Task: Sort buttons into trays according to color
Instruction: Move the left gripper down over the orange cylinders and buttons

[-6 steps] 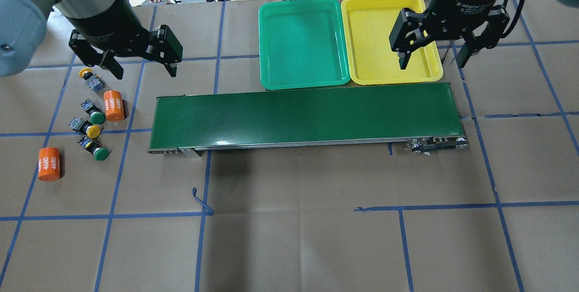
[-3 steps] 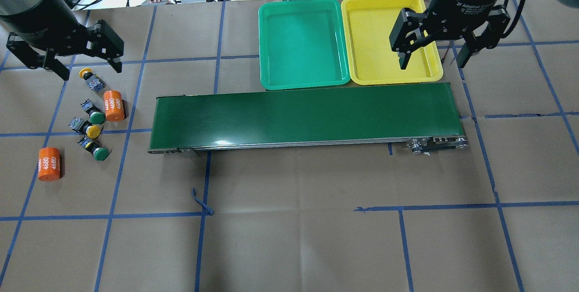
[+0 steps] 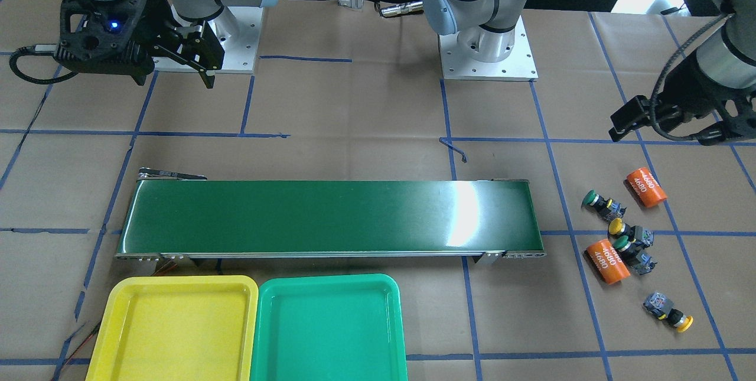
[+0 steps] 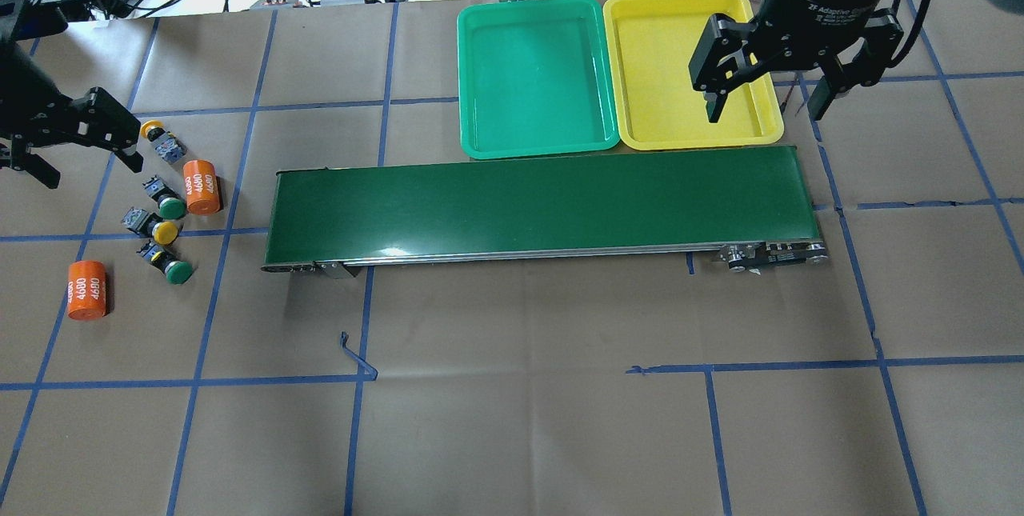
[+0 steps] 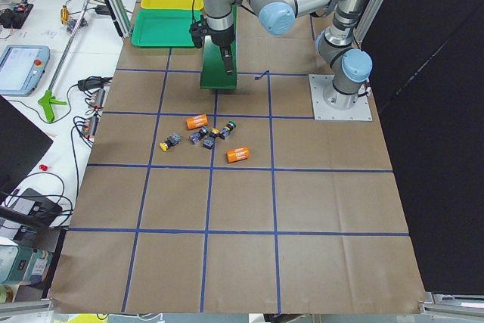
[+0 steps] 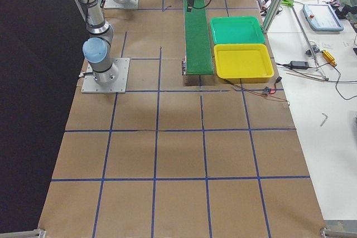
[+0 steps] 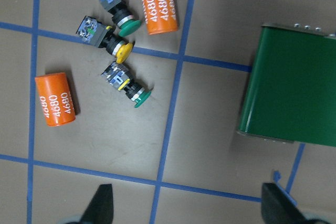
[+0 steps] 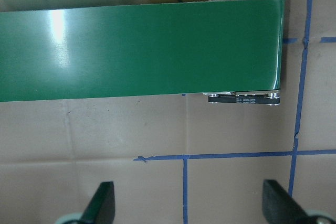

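Left tool (image 4: 86, 162): wide open, it holds nothing.
Right tool (image 4: 764, 110): wide open, also empty.
Buttons (image 4: 164, 232): four on the desk (image 4: 512, 420), just beside the left tool.
Yellow tray (image 4: 656, 44): partly under the right tool.
Green tray (image 4: 528, 76): beside the yellow one, away from the right tool.

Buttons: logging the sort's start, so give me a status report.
Left tool open, near the buttons. Right tool open, raised, empty. All four buttons on the table; green tray and yellow tray empty. Two orange cylinders mixed in.
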